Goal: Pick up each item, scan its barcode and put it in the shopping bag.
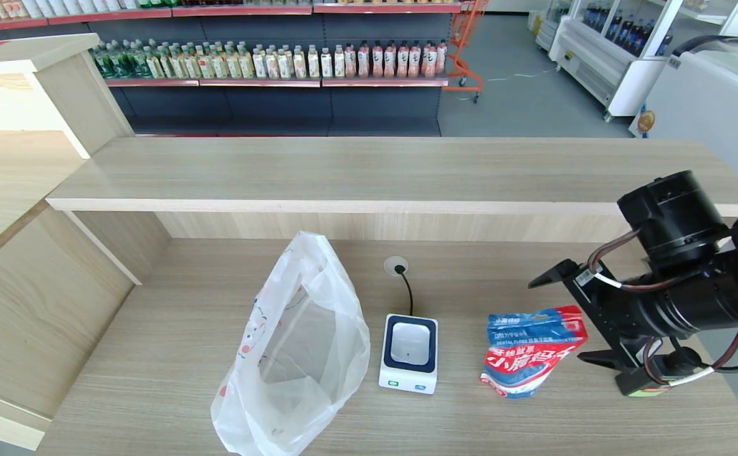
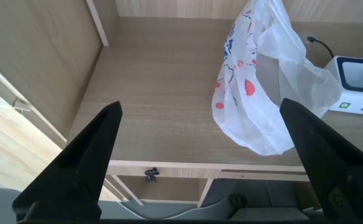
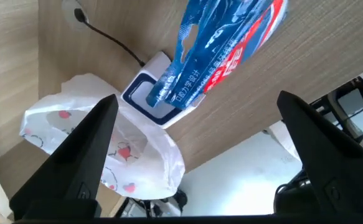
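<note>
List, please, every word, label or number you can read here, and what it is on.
Pouch: white characters and smaller lines, too blurred to quote.
Scanner: two small front marks, unreadable.
Shopping bag: printed pictures, no legible words.
Shelf bottles: labels too small.

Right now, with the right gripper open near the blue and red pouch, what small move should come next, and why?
Probably lower the right gripper over the pouch and close on it. The pouch lies unheld on the counter, right of the scanner, and the wrist view shows it between the wide-open jaws. Scanning and the shopping bag come after a grasp.
</note>
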Controlling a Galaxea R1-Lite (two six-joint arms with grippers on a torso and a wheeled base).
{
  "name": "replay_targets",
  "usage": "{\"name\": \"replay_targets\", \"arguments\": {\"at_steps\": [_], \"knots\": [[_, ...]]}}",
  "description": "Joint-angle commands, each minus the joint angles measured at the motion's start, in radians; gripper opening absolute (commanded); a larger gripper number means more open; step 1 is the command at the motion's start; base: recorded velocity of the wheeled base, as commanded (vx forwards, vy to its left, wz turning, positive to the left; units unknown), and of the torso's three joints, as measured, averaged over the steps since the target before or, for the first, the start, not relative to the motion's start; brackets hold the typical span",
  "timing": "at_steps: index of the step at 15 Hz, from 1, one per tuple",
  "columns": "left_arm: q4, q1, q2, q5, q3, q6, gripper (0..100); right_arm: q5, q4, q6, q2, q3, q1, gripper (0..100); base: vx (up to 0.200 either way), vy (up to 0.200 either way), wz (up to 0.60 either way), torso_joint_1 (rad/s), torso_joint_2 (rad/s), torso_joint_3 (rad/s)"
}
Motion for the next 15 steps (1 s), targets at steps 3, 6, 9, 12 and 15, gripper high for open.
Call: {"name": "replay_targets", "arguments": {"at_steps": [3,6,9,12,15], "knots": [[0.0,0.001,0.0,0.001,0.0,0.0,100,0.005,-0.053,-0.001,0.116,0.008,-0.061,100,0.0,0.0,0.0,0.0,0.0,0.0],[0.0,0.001,0.0,0.001,0.0,0.0,100,0.006,-0.122,-0.002,0.227,0.006,-0.058,100,0.0,0.0,0.0,0.0,0.0,0.0],[0.0,0.001,0.0,-0.001,0.0,-0.001,100,0.002,-0.165,-0.01,0.317,-0.021,-0.017,100,0.0,0.0,0.0,0.0,0.0,0.0],[0.0,0.001,0.0,-0.001,0.0,0.0,100,-0.001,-0.173,-0.01,0.392,-0.07,0.006,100,0.0,0.0,0.0,0.0,0.0,0.0],[0.0,0.001,0.0,-0.001,0.0,0.0,100,-0.015,-0.173,-0.047,0.481,-0.133,0.025,100,0.0,0.0,0.0,0.0,0.0,0.0]]}}
